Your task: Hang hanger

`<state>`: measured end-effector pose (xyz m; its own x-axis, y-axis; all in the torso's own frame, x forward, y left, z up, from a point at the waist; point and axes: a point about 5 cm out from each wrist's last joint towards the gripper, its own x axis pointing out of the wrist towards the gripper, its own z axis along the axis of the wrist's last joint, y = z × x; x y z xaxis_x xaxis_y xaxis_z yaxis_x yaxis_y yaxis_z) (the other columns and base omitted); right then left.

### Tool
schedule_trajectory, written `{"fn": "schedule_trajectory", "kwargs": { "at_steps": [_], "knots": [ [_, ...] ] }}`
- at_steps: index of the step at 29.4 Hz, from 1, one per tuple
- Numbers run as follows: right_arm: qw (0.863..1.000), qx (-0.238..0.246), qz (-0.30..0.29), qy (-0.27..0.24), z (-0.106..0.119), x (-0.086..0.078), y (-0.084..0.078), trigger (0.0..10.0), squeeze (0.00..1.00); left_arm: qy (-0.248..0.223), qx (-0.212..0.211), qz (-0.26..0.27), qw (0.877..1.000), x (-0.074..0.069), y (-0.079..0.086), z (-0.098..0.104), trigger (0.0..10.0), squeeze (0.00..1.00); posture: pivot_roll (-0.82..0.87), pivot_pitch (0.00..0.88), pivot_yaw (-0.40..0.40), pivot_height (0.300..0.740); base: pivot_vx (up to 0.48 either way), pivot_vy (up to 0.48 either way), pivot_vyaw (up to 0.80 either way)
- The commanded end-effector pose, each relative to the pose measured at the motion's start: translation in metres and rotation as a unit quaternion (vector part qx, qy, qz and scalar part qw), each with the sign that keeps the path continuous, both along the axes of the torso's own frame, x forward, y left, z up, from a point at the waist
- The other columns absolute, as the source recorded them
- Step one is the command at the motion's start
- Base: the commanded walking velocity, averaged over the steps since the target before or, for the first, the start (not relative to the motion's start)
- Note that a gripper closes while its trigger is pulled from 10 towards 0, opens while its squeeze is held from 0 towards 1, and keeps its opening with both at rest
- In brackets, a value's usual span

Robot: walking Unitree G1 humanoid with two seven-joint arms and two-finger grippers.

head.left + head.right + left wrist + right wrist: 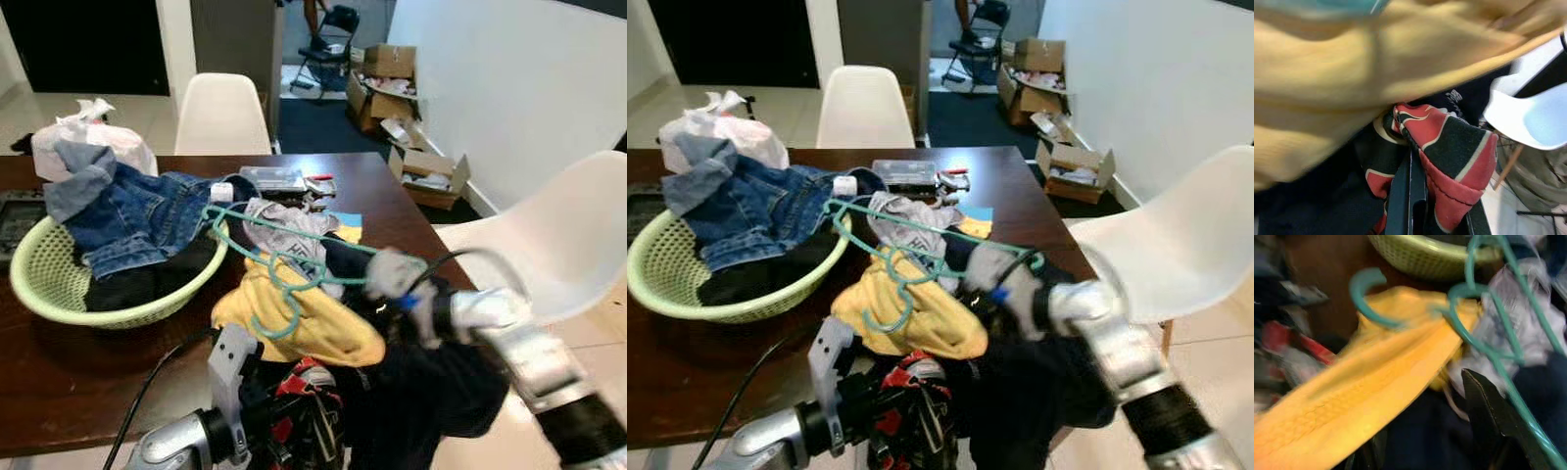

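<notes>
Right gripper (392, 279) sits at the near right corner of the dark table (98, 362), blurred in my head views, with the teal hanger (279, 259) running straight into it; from my wrist camera one black finger (1488, 416) lies right along the hanger's lower bar, but I cannot tell whether the fingers are pinched on it or merely beside it. From that gripper the hanger reaches away toward the green basket (59, 284), its hook curling down over a yellow garment (313, 328) that lies just beside and below the gripper. A grey-white shirt (289, 230) lies under the hanger's frame, just beyond the gripper. Dark navy cloth (431, 392) bunches under my right wrist and spills off the table edge. My left gripper (1413, 196) is lower and nearer to me, at the table's front edge, and its fingers look pressed together, half buried in a red-and-black patterned cloth (1449, 161) with the yellow garment hanging just above it. Beyond the hanger's far end, the basket holds blue jeans (127, 215) draped over its rim and dark clothes inside. A white chair (549, 245) stands close to the right of my right arm, and another white chair (222, 113) stands at the far side of the table.
</notes>
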<state>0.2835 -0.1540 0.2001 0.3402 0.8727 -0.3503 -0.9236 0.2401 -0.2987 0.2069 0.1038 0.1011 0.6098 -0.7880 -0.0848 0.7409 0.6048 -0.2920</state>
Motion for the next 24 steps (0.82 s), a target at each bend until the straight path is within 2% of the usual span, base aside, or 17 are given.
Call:
{"fn": "schedule_trajectory", "kwargs": {
  "at_steps": [1,5,8,10,11,12,13,14,15,16,17,18,19,21,22,23,24],
  "knots": [
    [0.999,0.035,0.031,0.009,0.013,-0.008,-0.005,10.0,0.0,-0.01,-0.009,-0.002,1.0,0.001,-0.002,0.002,10.0,0.0,0.13,0.0,-0.093,0.74,0.0,0.0,0.0],
    [0.997,0.074,0.028,-0.005,0.025,-0.005,-0.01,10.0,0.0,-0.01,-0.01,-0.004,1.0,0.001,-0.002,0.002,10.0,0.0,0.13,0.0,-0.096,0.74,0.0,0.0,0.0],
    [0.998,0.058,0.013,-0.017,0.023,0.0,-0.007,10.0,0.0,-0.01,-0.011,-0.004,1.0,0.002,-0.002,0.002,10.0,0.0,0.13,0.0,-0.096,0.74,0.0,0.0,0.0],
    [1.0,0.009,-0.013,-0.015,0.007,0.007,-0.002,10.0,0.0,-0.01,-0.011,-0.005,1.0,0.002,-0.003,0.001,10.0,0.0,0.12,0.0,-0.097,0.74,0.0,0.0,0.0],
    [1.0,0.009,-0.013,-0.015,0.007,0.007,-0.002,10.0,0.0,-0.01,-0.011,-0.005,1.0,0.002,-0.003,0.001,10.0,0.0,0.12,0.0,-0.097,0.74,0.0,0.0,0.0],
    [0.999,-0.016,-0.031,-0.008,-0.004,0.012,0.001,10.0,0.0,-0.01,-0.011,-0.006,1.0,0.002,-0.003,0.001,10.0,0.0,0.13,0.0,-0.098,0.74,0.0,0.0,0.0],
    [0.998,-0.043,-0.045,-0.003,-0.015,0.015,0.003,10.0,0.42,-0.011,-0.012,-0.007,1.0,0.002,-0.004,0.001,10.0,0.0,0.13,0.0,-0.099,0.74,0.0,0.0,0.0],
    [0.996,-0.066,-0.053,0.003,-0.022,0.015,0.003,10.0,1.0,-0.011,-0.013,-0.007,1.0,0.001,-0.005,0.001,10.0,0.0,0.13,0.0,-0.1,0.74,0.0,0.0,0.0],
    [0.995,-0.086,-0.057,0.006,-0.027,0.015,0.002,10.0,1.0,-0.011,-0.013,-0.008,1.0,0.001,-0.005,0.001,10.0,0.0,0.13,0.0,-0.1,0.74,0.0,0.0,0.0],
    [0.995,-0.086,-0.057,0.006,-0.027,0.015,0.002,10.0,1.0,-0.011,-0.013,-0.008,1.0,0.001,-0.005,0.001,10.0,0.0,0.13,0.0,-0.1,0.74,0.0,0.0,0.0],
    [0.992,-0.109,-0.067,0.006,-0.029,0.015,-0.004,10.0,1.0,-0.011,-0.013,-0.008,1.0,0.001,-0.005,0.001,10.0,0.0,0.13,0.0,-0.1,0.74,0.0,0.0,0.0],
    [0.992,-0.109,-0.067,0.006,-0.029,0.015,-0.004,10.0,1.0,-0.011,-0.013,-0.008,1.0,0.001,-0.005,0.001,10.0,0.0,0.13,0.0,-0.1,0.74,0.0,0.0,0.0],
    [0.988,-0.134,-0.08,0.001,-0.03,0.016,-0.012,10.0,1.0,-0.011,-0.014,-0.008,1.0,0.001,-0.005,0.001,10.0,0.0,0.13,0.0,-0.096,0.74,0.0,0.0,0.0],
    [0.988,-0.134,-0.08,0.001,-0.03,0.016,-0.012,10.0,1.0,-0.011,-0.014,-0.008,1.0,0.001,-0.005,0.001,10.0,0.0,0.13,0.0,-0.096,0.74,0.0,0.0,0.0],
    [0.982,-0.162,-0.094,-0.005,-0.031,0.017,-0.022,10.0,1.0,-0.011,-0.014,-0.008,1.0,0.0,-0.005,0.001,10.0,0.0,0.12,0.0,-0.098,0.74,0.0,0.0,0.0],
    [0.974,-0.194,-0.114,-0.013,-0.028,0.017,-0.037,10.0,0.67,-0.011,-0.014,-0.009,1.0,0.0,-0.005,0.001,10.0,0.0,0.12,0.0,-0.097,0.74,0.0,0.0,0.0],
    [0.974,-0.194,-0.114,-0.013,-0.028,0.017,-0.037,10.0,0.67,-0.011,-0.014,-0.009,1.0,0.0,-0.005,0.001,10.0,0.0,0.12,0.0,-0.097,0.74,0.0,0.0,0.0]
  ]
}}
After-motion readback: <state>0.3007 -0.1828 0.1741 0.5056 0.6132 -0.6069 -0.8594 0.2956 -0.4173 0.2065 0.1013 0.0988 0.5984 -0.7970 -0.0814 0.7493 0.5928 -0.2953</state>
